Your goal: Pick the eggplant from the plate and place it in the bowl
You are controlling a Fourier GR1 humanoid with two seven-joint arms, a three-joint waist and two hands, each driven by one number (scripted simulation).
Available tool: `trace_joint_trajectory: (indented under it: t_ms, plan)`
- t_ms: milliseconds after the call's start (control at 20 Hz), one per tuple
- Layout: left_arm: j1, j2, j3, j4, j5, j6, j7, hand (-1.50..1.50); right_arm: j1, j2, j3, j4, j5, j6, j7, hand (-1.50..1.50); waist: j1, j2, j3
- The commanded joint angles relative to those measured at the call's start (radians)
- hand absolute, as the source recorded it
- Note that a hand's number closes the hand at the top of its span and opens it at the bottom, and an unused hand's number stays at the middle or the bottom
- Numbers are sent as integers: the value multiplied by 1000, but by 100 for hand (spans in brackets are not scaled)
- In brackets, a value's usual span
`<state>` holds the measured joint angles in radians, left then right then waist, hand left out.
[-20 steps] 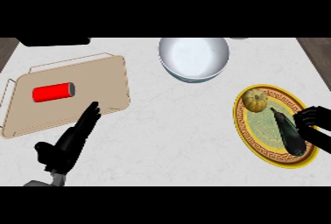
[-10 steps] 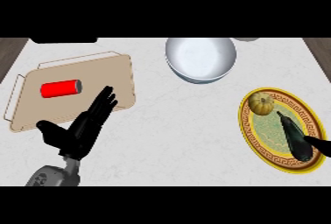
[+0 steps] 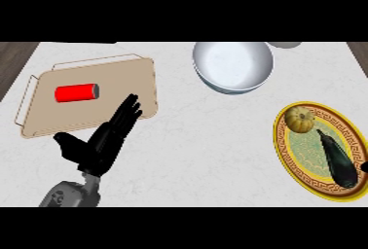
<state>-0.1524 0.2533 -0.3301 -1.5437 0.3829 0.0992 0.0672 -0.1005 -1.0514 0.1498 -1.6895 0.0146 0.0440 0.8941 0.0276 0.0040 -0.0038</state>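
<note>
A dark eggplant (image 3: 336,158) lies lengthwise on the yellow-rimmed plate (image 3: 283,146) at the right, with nothing holding it. The white bowl (image 3: 232,65) stands empty at the top centre, well apart from the plate. My left hand (image 3: 101,141) is open at the lower left, fingers straight and pointing up-right toward the tray's corner. Of my right hand (image 3: 364,168) only a dark sliver shows at the right edge, just beside the eggplant's lower half and off it.
A small yellow-orange squash (image 3: 300,120) sits on the plate above the eggplant. A tan tray (image 3: 43,116) at the left holds a red can (image 3: 77,92). White counter lies between the tray, bowl and plate.
My right hand has drawn back to the right, off the eggplant and almost out of view. The eggplant stays on the plate. My left hand has risen and moved right with straight fingers.
</note>
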Motion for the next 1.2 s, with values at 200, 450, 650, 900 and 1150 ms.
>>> trace_joint_trajectory:
  t_ms: [200, 450, 650, 900, 1150]
  plan:
    - [41, 3, -2, -6, -15, -35, -17, 0, -244, 102, 95, 149, -105, 193, 298, -150, 11, 2, 3]
    - [-32, -14, 32, 46, -15, -25, 4, 0, -303, 152, 156, 305, -100, 224, 316, -150, 0, 3, 3]
    - [-12, 1, 32, -2, -5, -36, 46, 0, -331, 147, 178, 382, -123, 265, 340, -150, 0, 1, 3]
    - [24, -20, 42, 3, -14, -31, 12, 0, -359, 180, 222, 401, -136, 288, 396, -150, -11, -3, 3]
    - [-24, -26, 76, 34, -15, -33, 40, 0, -306, 168, 233, 389, -152, 302, 359, -150, -31, -5, 3]
